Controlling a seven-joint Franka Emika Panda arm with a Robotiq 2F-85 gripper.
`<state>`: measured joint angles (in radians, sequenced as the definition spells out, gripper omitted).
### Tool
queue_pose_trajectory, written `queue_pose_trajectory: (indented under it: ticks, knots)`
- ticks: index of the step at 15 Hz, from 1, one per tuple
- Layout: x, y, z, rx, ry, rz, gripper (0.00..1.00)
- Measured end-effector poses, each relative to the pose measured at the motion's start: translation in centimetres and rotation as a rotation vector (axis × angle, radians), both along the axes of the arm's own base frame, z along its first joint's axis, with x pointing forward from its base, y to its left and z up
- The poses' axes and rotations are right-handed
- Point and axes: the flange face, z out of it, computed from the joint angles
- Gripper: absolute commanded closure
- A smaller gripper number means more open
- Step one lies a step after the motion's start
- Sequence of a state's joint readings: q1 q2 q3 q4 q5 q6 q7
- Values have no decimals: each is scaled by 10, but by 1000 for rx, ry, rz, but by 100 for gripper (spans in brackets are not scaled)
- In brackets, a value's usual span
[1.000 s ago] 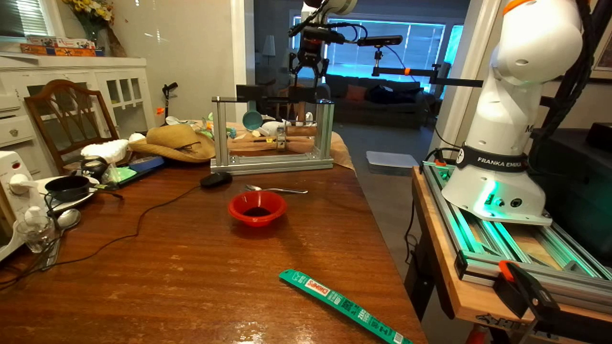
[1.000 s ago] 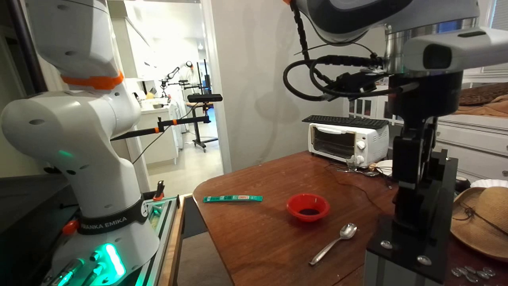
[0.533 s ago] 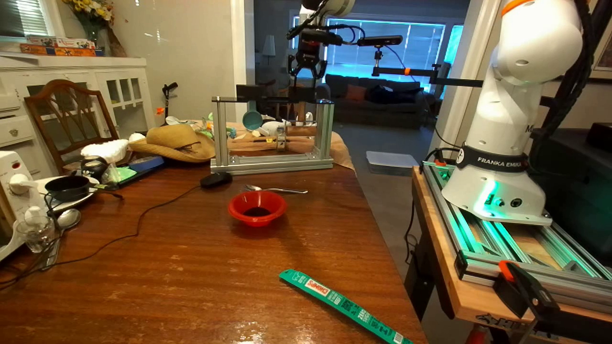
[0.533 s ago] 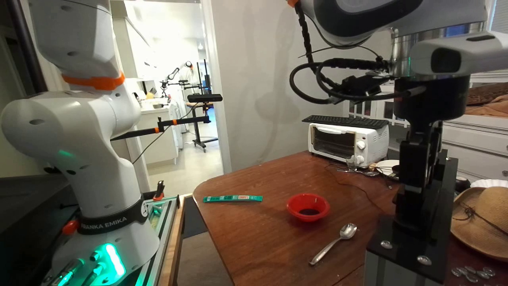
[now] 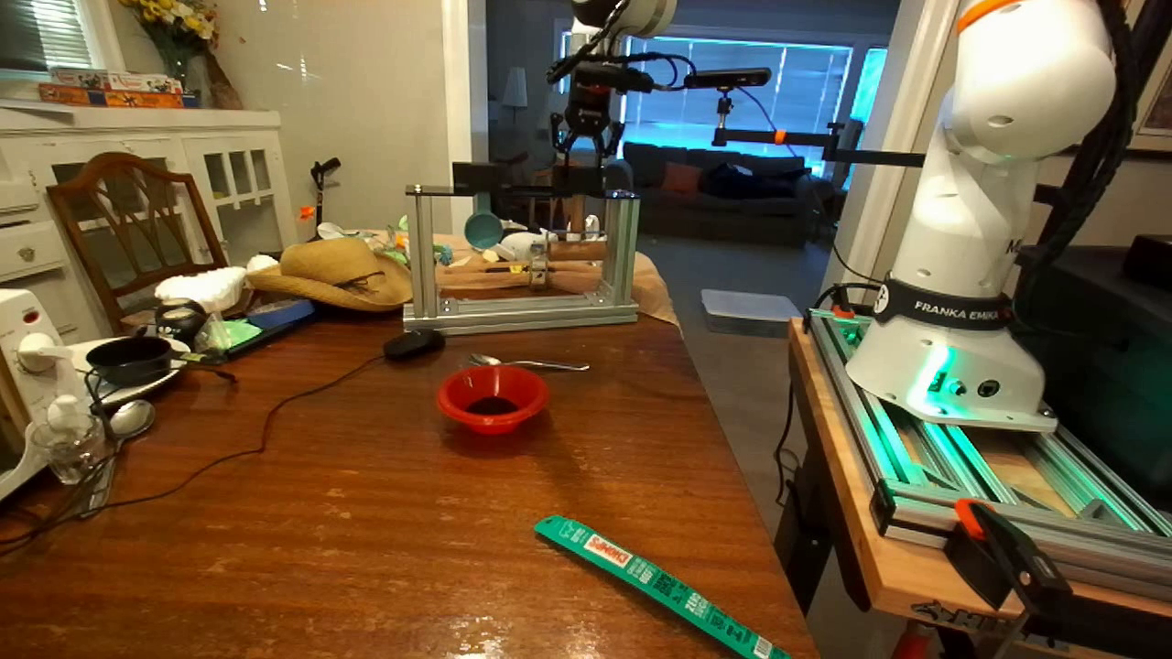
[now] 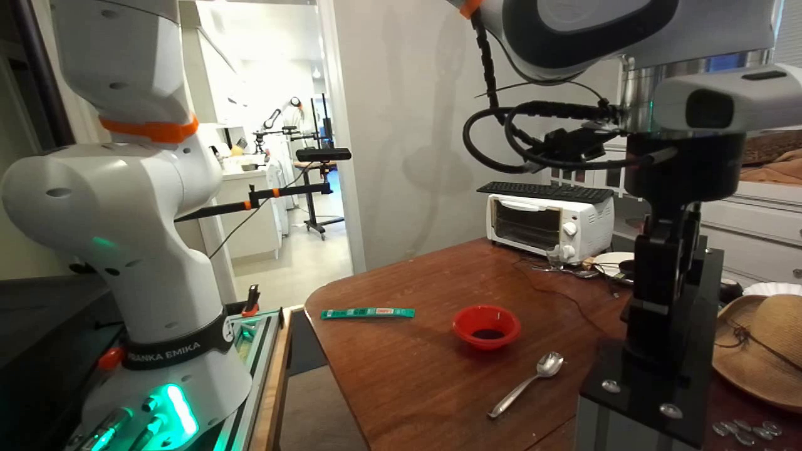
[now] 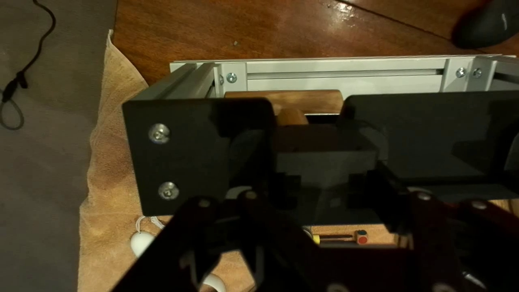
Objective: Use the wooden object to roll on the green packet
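Gripper point(image 5: 582, 157) is lowered and narrowed at black block point(image 7: 324, 164) atop wooden object point(image 7: 286, 100), hung from rack point(image 5: 522, 318), likely for top pickup; grip can't be confirmed.

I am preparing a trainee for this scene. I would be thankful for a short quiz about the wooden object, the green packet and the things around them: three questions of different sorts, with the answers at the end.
1. Fill in: the wooden object is within the silver metal ____.
2. Which lies nearest to the green packet? A) straw hat B) red bowl C) computer mouse
3. True or false: the wooden object is touching the green packet.

Key: 1. frame; 2. B; 3. false, they are apart.
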<state>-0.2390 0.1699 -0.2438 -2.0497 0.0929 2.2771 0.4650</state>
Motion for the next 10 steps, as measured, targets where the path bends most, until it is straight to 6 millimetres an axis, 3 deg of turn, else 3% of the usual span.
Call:
queue_pose_trajectory:
  ticks: [3,4,7,10]
  knots:
    - [1,-1,-5,-2,10,2,44]
    - [1,-1,-7,-2,14,3,58]
    - [3,-1,-10,-3,17,4,78]
    - [4,0,-9,-10,18,11,78]
